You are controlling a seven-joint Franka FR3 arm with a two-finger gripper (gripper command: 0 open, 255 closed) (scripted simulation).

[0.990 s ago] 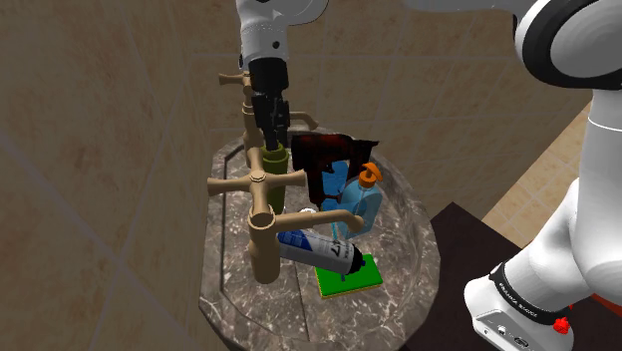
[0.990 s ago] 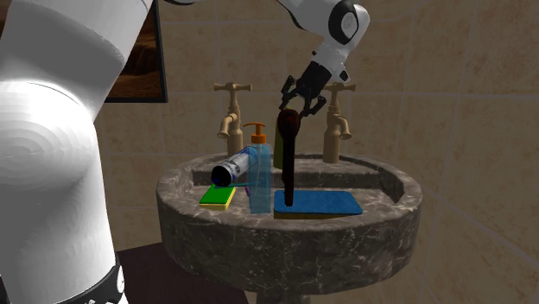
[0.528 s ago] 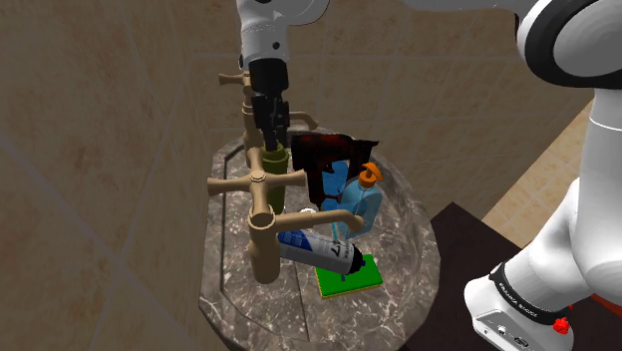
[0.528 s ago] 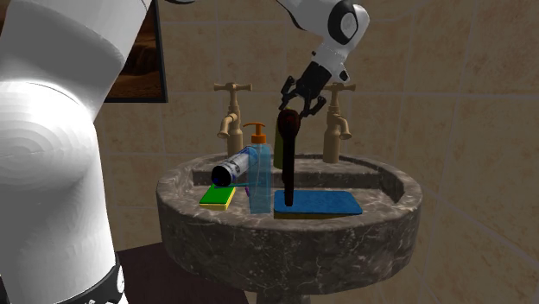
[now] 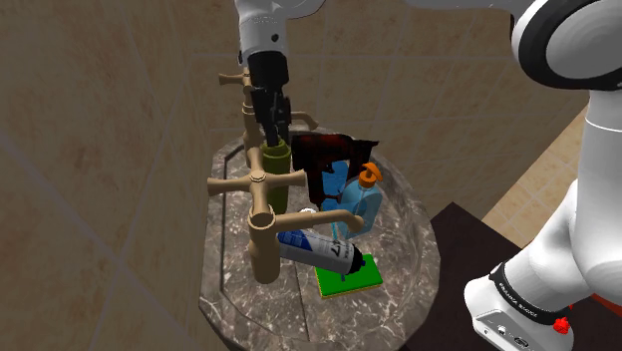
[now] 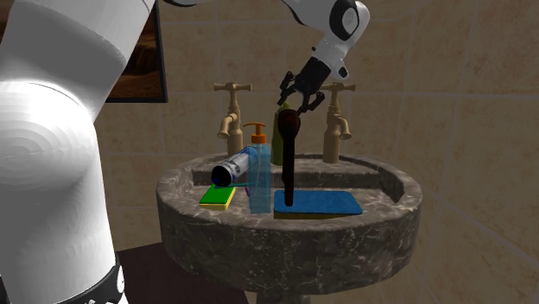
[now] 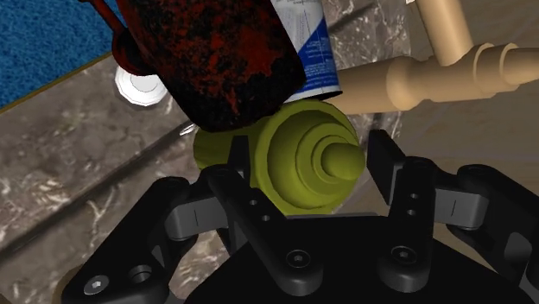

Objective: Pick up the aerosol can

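An olive-green aerosol can (image 5: 276,168) (image 6: 277,129) with a stepped nozzle top (image 7: 304,161) stands at the back of a dark marble basin (image 6: 285,235), between two tan taps. My black gripper (image 5: 270,132) (image 6: 294,99) (image 7: 311,166) comes down on its top and is shut on it, one finger on each side of the cap. In the second exterior view the can leans a little and its base is hidden behind a dark red-black brush (image 6: 288,160) (image 7: 216,60).
In the basin are a blue soap bottle with an orange pump (image 5: 359,199) (image 6: 258,177), a white-and-blue cylinder (image 5: 319,249) lying on a green sponge (image 5: 351,275), and a blue sponge (image 6: 320,204). Tan taps (image 5: 261,214) (image 6: 337,117) stand close by the can. A tiled wall is right behind.
The gripper has risen slightly with the can in it. In the second exterior view the can now sits higher and tilted.
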